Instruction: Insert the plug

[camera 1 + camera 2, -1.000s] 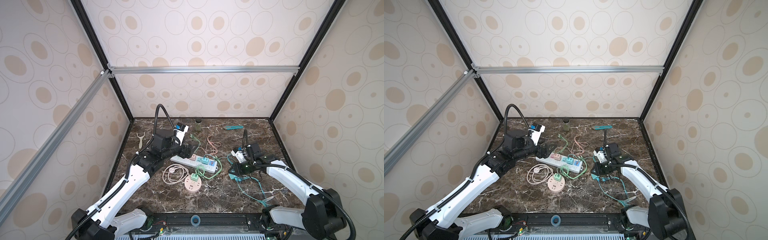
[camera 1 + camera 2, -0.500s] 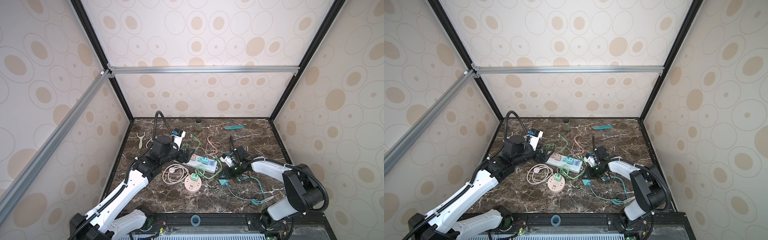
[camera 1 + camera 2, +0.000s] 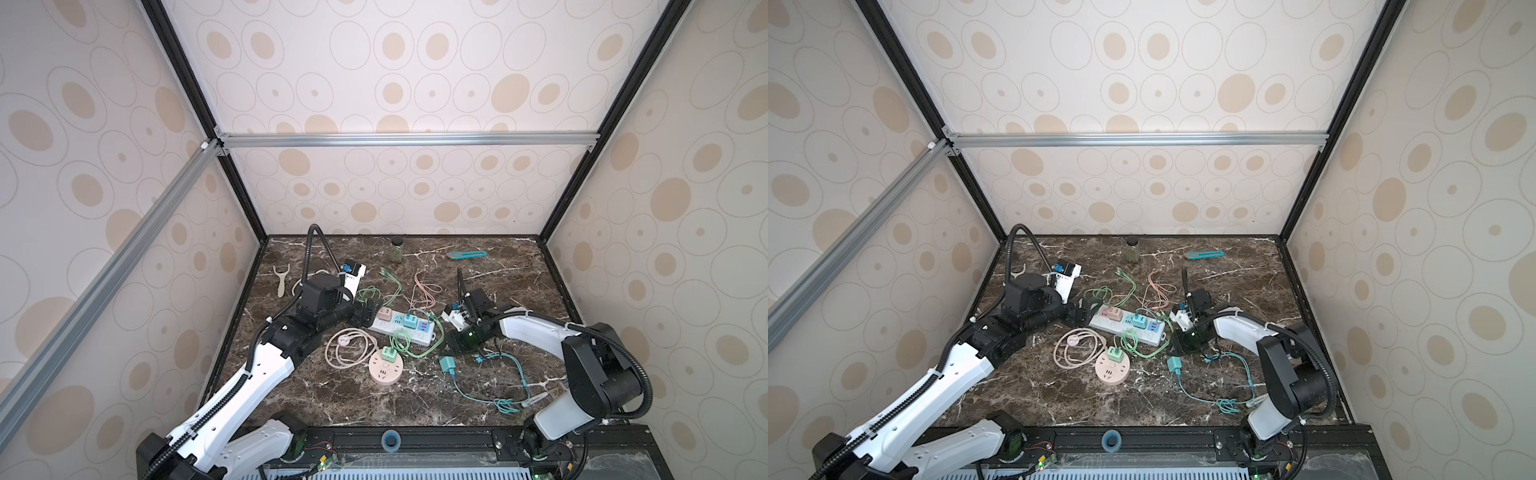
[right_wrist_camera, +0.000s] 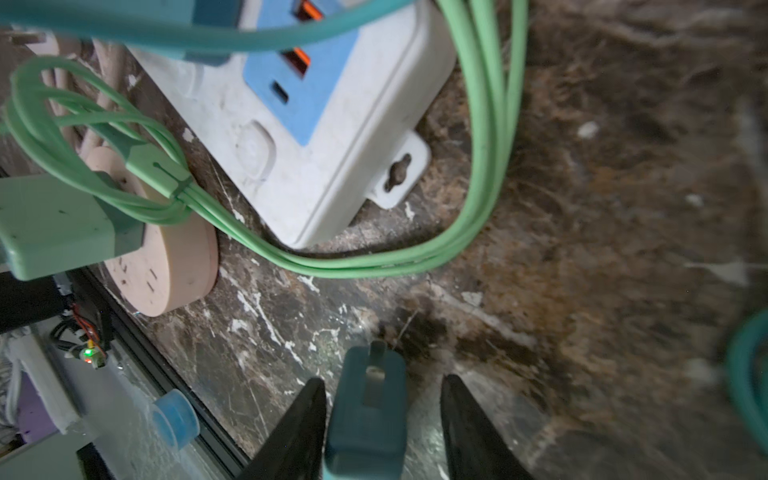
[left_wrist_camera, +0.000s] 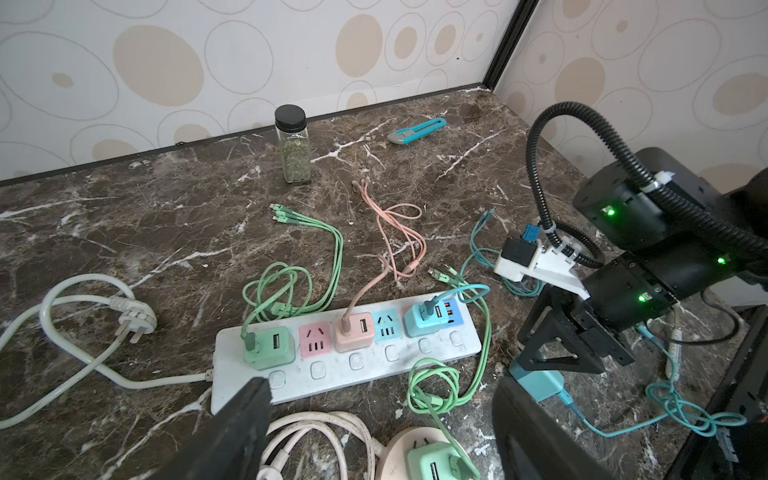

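The right fingers (image 4: 299, 432), black and wedge-shaped, are seen parted. The teal plug (image 4: 365, 411) lies between them on the dark, white-veined marble surface (image 4: 602, 249). A clear gap is shown on one side of the plug, so it is not pinched (contact on the other side cannot be judged). Its flat metal prongs are pointed forward, past the fingertips.

Ahead of those fingertips a bundle of flat, mint-green cable (image 4: 490, 166) is draped across the way. Behind it sits the rounded end of the white power strip (image 4: 332, 178), scuffed plastic with a blue panel of orange-tongued ports. Off to one side of the fingers a round pink socket puck (image 4: 174, 270) is seen, carrying a green cube charger (image 4: 54, 224).

The left fingers (image 5: 241, 424) are spread wide with nothing clamped, and the strip's long edge lies just ahead of them. Green, pink and teal cube chargers are seated along the strip. Between them a pink socket (image 5: 316, 338) and a light-blue socket (image 5: 386, 324) show their slots.

Beyond the strip from these fingers are found loose green and pink cables (image 5: 399, 237), a square glass spice jar (image 5: 295, 145) with a black cap, and a teal utility knife (image 5: 417, 131). In both top views a thin teal cord (image 3: 515, 374) is trailed from the plug.
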You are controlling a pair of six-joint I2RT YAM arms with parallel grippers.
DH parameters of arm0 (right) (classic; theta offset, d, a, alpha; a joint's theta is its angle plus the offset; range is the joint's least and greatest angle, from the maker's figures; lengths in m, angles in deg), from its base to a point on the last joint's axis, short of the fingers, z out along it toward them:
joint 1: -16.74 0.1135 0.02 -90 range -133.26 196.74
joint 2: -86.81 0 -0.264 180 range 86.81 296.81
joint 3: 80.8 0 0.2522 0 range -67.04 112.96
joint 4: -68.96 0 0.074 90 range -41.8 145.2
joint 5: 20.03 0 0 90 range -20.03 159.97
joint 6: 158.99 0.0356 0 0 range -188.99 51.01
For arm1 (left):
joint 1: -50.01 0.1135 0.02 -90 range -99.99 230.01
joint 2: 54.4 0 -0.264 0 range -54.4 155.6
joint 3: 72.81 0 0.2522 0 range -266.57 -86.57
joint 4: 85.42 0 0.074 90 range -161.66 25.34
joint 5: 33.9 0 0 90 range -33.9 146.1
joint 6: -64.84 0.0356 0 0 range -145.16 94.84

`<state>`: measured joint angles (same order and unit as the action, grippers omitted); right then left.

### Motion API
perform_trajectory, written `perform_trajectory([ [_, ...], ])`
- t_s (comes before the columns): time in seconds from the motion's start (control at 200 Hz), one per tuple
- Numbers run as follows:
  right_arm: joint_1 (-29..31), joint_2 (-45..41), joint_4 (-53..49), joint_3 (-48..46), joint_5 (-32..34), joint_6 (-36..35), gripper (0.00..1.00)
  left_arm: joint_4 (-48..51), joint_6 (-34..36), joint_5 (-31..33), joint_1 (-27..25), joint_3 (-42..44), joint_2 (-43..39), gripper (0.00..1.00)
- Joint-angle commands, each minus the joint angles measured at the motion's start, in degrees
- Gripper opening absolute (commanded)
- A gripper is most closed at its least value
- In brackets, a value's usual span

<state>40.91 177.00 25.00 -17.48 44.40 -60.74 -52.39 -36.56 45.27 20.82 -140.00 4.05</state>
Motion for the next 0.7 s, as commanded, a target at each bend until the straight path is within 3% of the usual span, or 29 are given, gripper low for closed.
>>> perform_trajectory([
  [0.0, 1.8, -3.4, -6.5, 2.7, 8.9, -1.5, 0.51, 1.4, 1.8, 0.8, 0.8, 0.3, -1.2, 0.84],
  [0.09, 4.3, -5.7, -8.8, 4.5, 14.6, -0.3, 0.51, 1.0, 1.8, 0.6, 1.2, 0.6, -1.2, 0.84],
  [0.41, 11.1, -9.4, -14.1, 5.9, 25.5, 5.6, 0.45, 0.6, 2.3, -0.2, 2.2, 0.3, -0.6, 0.84],
  [0.555, 15.9, -11.4, -15.0, 6.0, 30.9, 14.9, 0.62, 0.7, 2.4, -0.3, 2.4, 0.6, -0.9, 0.84],
  [0.695, 21.0, -10.9, -13.7, 5.1, 34.6, 22.1, 0.67, 0.5, 2.3, -0.8, 2.6, 1.1, -1.2, 0.83],
])
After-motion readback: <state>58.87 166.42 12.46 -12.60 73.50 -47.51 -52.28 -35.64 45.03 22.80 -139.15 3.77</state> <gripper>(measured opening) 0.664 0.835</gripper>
